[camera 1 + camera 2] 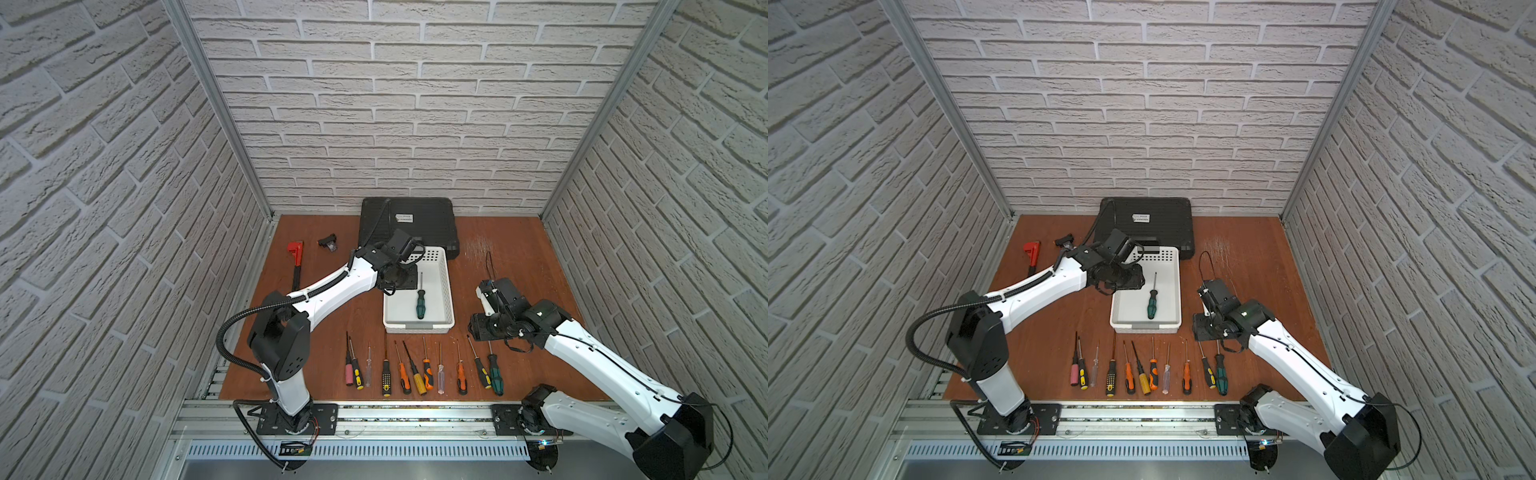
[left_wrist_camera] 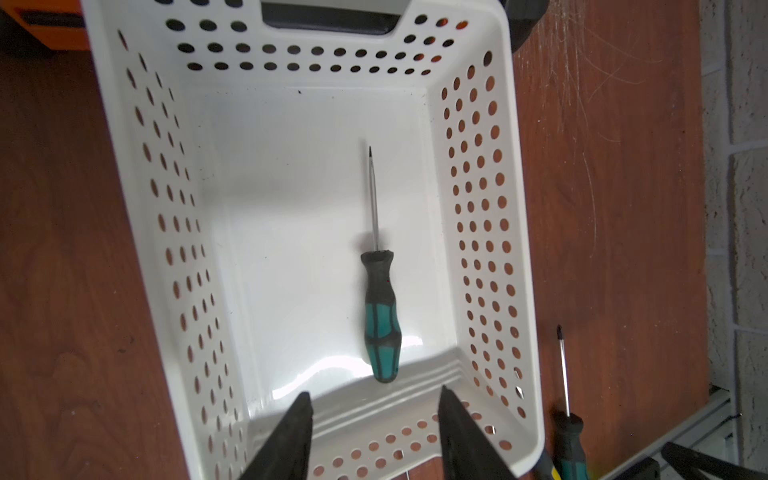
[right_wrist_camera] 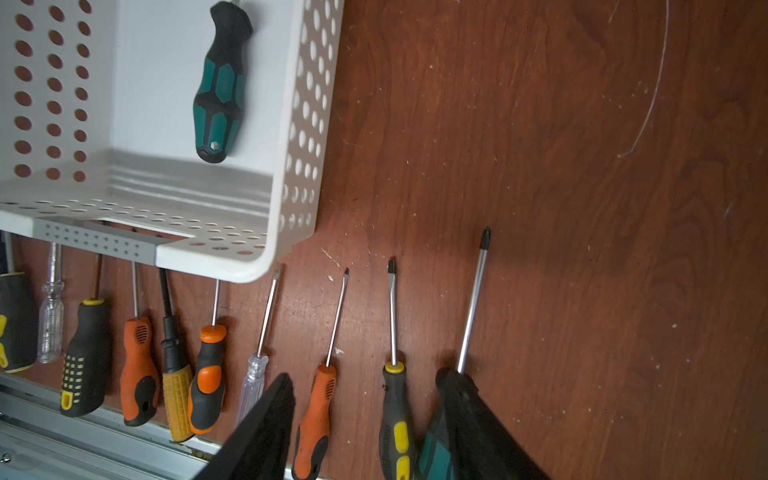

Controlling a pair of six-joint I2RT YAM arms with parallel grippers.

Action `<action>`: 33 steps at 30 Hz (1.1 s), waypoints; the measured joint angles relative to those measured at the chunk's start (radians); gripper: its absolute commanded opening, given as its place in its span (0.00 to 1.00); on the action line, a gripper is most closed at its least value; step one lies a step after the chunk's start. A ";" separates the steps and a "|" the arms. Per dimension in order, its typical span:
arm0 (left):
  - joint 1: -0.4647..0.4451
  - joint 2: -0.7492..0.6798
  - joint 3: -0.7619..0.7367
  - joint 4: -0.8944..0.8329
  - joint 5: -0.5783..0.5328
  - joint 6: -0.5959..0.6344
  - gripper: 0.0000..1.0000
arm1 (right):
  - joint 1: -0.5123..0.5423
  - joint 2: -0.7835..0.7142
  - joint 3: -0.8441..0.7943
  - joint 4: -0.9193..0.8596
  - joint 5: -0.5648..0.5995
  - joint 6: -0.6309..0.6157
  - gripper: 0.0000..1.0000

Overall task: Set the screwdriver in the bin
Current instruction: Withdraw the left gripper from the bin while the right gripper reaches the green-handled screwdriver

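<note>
A green-and-black screwdriver [image 1: 420, 304] [image 1: 1152, 303] lies flat on the floor of the white perforated bin [image 1: 417, 328] [image 1: 1144, 327], its tip toward the back wall. My left gripper [image 2: 375, 392] hangs over the bin's far left part [image 1: 400, 277]. It is open with nothing between its fingers, and the screwdriver [image 2: 380, 320] rests below, apart from them. My right gripper [image 3: 365, 374] is open to the right of the bin [image 3: 307, 124], low over the right end of a row of screwdrivers [image 1: 419, 370]. One finger [image 3: 465, 407] covers a green handle.
A black ribbed tool case [image 1: 409, 224] sits behind the bin against the back wall. A red pipe wrench [image 1: 296, 262] and a small black part [image 1: 328, 243] lie at the back left. Several screwdrivers line the table's front edge. Brick walls close three sides.
</note>
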 measured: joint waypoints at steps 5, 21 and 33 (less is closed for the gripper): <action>0.013 -0.141 -0.145 0.029 -0.019 0.005 0.51 | 0.079 -0.058 -0.066 -0.058 0.060 0.113 0.64; 0.146 -0.419 -0.461 0.118 -0.016 -0.046 0.51 | 0.166 0.031 -0.260 -0.082 0.138 0.384 0.70; 0.189 -0.475 -0.542 0.157 0.022 -0.057 0.51 | 0.052 0.011 -0.257 -0.042 0.094 0.367 0.59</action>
